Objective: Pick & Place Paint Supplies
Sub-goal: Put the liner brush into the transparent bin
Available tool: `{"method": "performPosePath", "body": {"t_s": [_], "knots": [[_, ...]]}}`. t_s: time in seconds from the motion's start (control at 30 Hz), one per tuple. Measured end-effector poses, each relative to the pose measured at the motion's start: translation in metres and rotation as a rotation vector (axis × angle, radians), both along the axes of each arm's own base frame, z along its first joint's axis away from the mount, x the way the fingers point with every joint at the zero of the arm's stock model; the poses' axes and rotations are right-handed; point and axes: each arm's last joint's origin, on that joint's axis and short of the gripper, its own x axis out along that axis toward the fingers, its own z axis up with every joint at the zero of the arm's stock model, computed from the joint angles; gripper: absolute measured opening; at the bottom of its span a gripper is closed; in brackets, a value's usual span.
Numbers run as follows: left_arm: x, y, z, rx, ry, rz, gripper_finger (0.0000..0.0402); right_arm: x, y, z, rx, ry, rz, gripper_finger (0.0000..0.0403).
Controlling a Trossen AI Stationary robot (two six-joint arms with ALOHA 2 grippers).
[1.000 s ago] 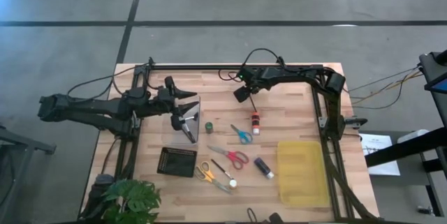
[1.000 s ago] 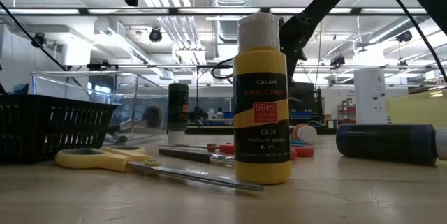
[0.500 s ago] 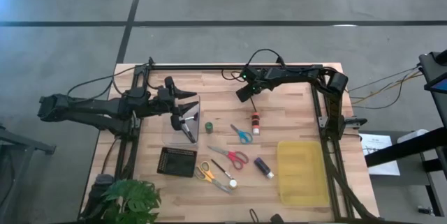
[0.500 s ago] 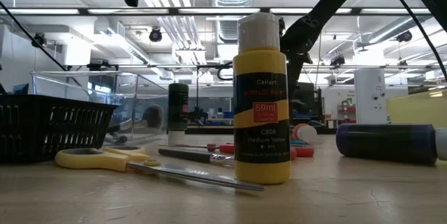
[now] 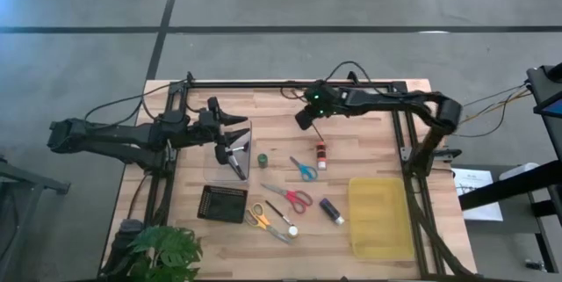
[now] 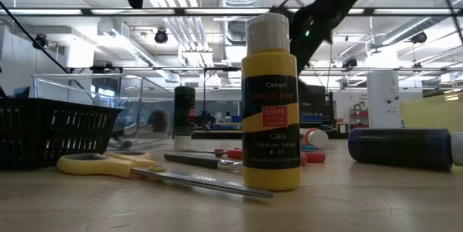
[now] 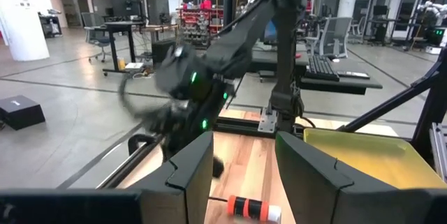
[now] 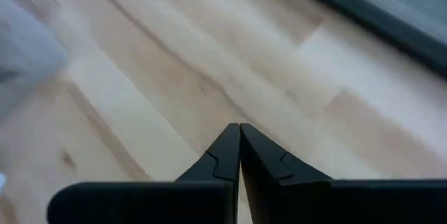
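From straight overhead, the paint stuff is spread across the middle of the pale wooden table [image 5: 369, 106]: a small dark green paint pot [image 5: 262, 159], blue-handled scissors [image 5: 304, 169], a red-and-white paint tube lying flat [image 5: 321, 154], red-handled scissors [image 5: 294, 198], yellow-handled scissors [image 5: 257, 218], a thin dark-bristled brush [image 5: 281, 214] and a dark purple paint bottle on its side [image 5: 331, 211]. The black square mesh tray [image 5: 222, 203] sits left of the yellow scissors, and the yellow rectangular bin [image 5: 379, 217] is off to the right.

The table-level camera gives what the top view flattens: an upright yellow acrylic paint bottle with a white cap [image 6: 270, 102] fills the middle, and its label is readable.

The right gripper [image 5: 305, 118] hovers over bare wood behind the tube. From above you can't judge its fingers, but its own wrist camera shows the two fingertips [image 8: 225, 155] pressed together with nothing between them.

The left gripper [image 5: 237, 120] hangs above a clear plastic box [image 5: 230, 150] at the left. Its wrist view shows its fingers [image 7: 188, 175] standing partway apart, holding nothing, with the tube beyond.
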Motion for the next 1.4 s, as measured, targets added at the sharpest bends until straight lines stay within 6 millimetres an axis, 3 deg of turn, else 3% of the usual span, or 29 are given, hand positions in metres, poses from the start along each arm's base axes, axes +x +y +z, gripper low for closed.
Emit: {"method": "performPosePath", "body": {"t_s": [0.2,0.43,0.83,1.03,1.4], "knots": [[0.000,0.000,0.000,0.003,0.003,0.003,0.0165,-0.016,0.037,0.056,-0.146,-0.227,0.096,0.0008],[0.007,0.000,-0.005,0.013,0.026,0.003,0.0165,-0.026,0.075,0.093,-0.234,-0.377,0.208,0.0008],[0.051,0.001,-0.029,0.139,0.082,-0.002,0.0165,0.001,0.108,0.119,-0.314,-0.440,0.378,0.0008],[0.070,0.001,-0.027,0.138,0.098,-0.003,0.0165,0.010,0.121,0.135,-0.352,-0.469,0.436,0.0008],[0.082,0.002,-0.024,0.077,0.077,0.003,0.0165,0.016,0.134,0.139,-0.365,-0.479,0.487,0.0008]]}}
